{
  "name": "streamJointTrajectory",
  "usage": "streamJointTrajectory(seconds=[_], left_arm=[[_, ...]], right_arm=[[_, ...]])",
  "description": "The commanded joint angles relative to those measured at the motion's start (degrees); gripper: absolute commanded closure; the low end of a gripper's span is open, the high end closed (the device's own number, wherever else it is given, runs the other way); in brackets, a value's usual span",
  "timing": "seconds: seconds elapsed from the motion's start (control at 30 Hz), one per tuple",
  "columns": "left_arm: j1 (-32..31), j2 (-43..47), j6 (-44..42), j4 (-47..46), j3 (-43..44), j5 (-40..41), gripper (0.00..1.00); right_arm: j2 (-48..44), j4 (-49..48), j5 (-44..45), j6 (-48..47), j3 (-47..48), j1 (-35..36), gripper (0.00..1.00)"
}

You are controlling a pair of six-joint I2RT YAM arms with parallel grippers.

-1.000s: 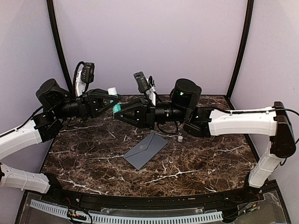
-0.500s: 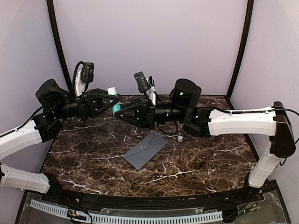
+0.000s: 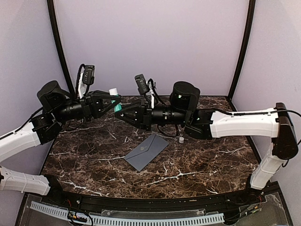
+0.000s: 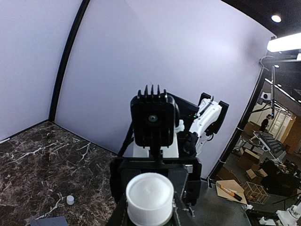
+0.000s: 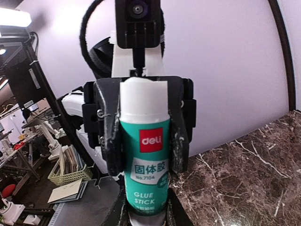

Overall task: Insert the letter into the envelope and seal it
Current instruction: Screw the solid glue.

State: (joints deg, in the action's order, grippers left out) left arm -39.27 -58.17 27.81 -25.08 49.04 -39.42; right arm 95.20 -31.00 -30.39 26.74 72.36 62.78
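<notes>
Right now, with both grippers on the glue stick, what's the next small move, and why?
Probably hold the left gripper steady and open the right gripper and shift it up to grip the cap and pull it free. The glue stick is clamped in mid-air between both, its white cap apparently on, while the envelope lies flat on the table below.

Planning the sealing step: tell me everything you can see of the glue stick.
The glue stick is a plastic-looking cylinder with a teal label, a red deli logo and white ends. It stands roughly upright in mid-air over the back left of the marble table. The left fingers clamp its upper body; the right fingers grip its lower end. Whether it is capped is unclear.
</notes>
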Motion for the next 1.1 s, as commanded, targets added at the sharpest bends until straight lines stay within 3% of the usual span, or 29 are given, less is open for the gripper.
streamJointTrajectory(seconds=[0.0,0.47,0.7,0.83,0.93,1.07], left_arm=[[0.12,0.57,-7.37,8.7,-0.24,11.88,1.0],[-6.28,-2.73,-13.11,18.56,1.84,35.38,1.0],[-6.44,-3.82,-8.9,18.89,1.76,40.73,1.0],[-6.44,-4.18,-7.09,18.58,1.81,40.3,1.0],[-6.39,-4.26,-6.03,18.7,2.94,39.65,1.0],[-5.81,-3.95,-4.43,17.69,4.38,35.18,1.0]], right_arm=[[-0.63,3.43,9.84,-2.83,3.22,2.86,0.93],[11.51,24.65,41.07,-5.38,24.04,8.66,0.95],[16.15,30.8,51.86,-7.22,32.37,10.99,0.94],[14.96,30.36,52.28,-8.24,31.06,11.27,0.94],[11.25,26.76,49.46,-9.87,25.86,11.3,0.81],[4.57,20.58,43.41,-12.12,16.84,10.68,0.54]])
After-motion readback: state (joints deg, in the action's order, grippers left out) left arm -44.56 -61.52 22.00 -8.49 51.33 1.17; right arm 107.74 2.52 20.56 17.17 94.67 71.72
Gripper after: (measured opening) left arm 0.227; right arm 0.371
